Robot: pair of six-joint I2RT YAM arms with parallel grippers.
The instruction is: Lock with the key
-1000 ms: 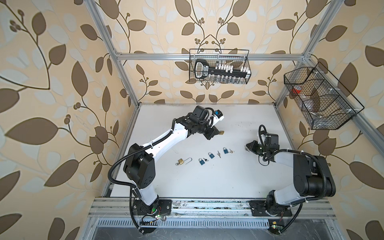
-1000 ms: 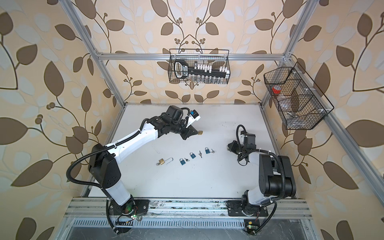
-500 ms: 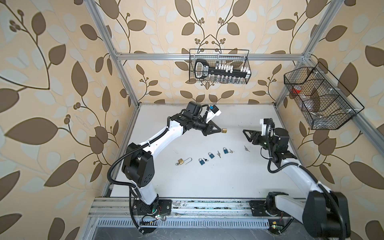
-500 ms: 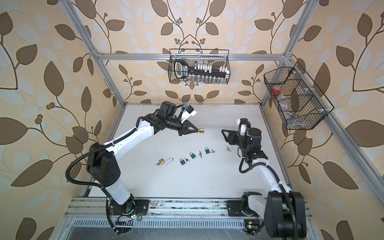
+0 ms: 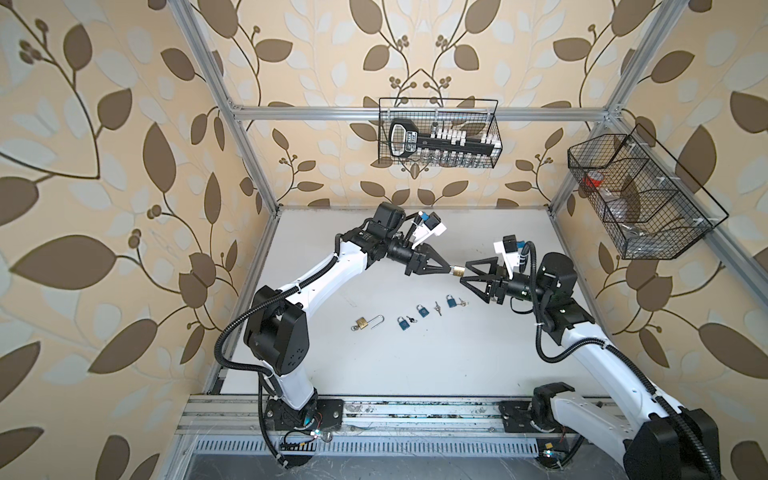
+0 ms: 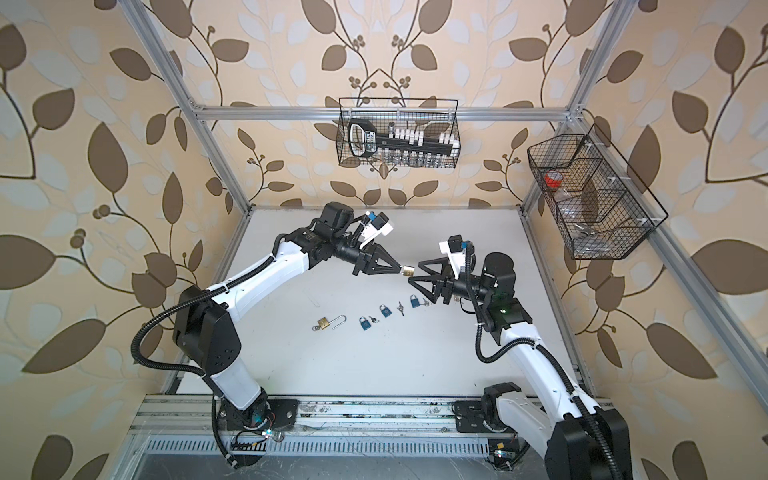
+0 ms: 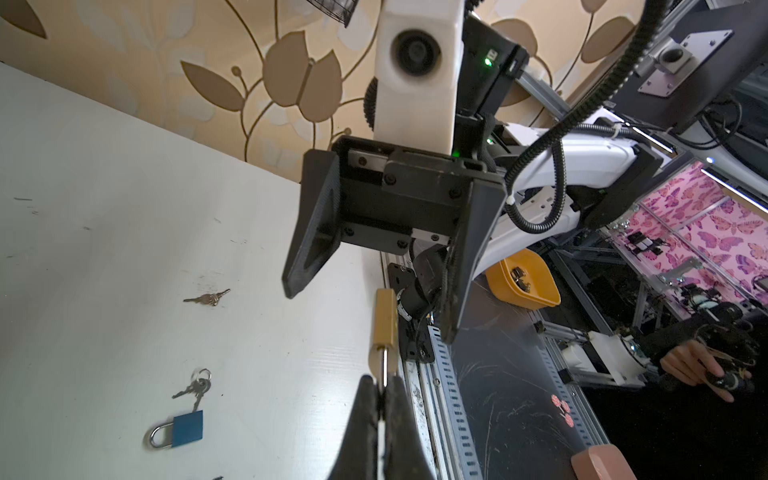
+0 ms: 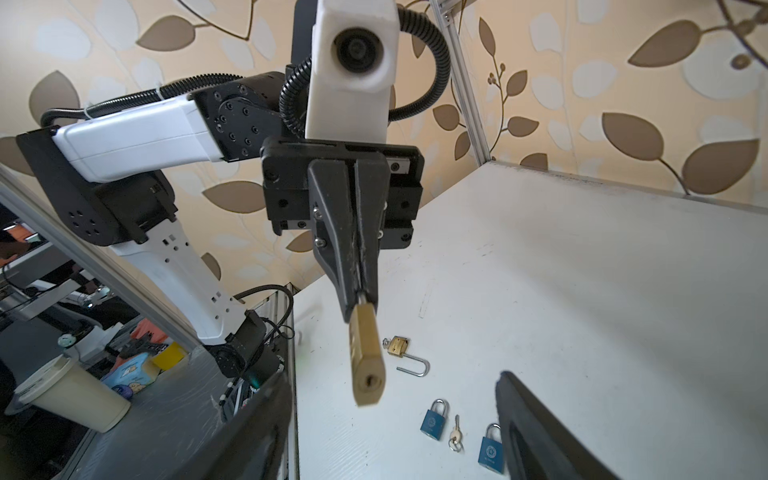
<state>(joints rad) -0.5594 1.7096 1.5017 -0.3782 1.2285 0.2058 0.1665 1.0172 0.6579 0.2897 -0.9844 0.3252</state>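
Risen from the table, the right gripper [image 5: 464, 273] now faces the left gripper [image 5: 449, 270] in both top views, jaws apart just beside the brass padlock [image 5: 458, 271]. Left wrist view: left jaws clamp its shackle [image 7: 385, 365]. Right wrist view: a key [image 8: 455, 434] lies on the table [image 8: 582, 270] between blue padlocks [image 8: 434, 419].

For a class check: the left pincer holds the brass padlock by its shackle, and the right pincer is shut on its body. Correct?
No: the right pincer is open, not gripping the padlock, as the left wrist view shows. The rest holds.
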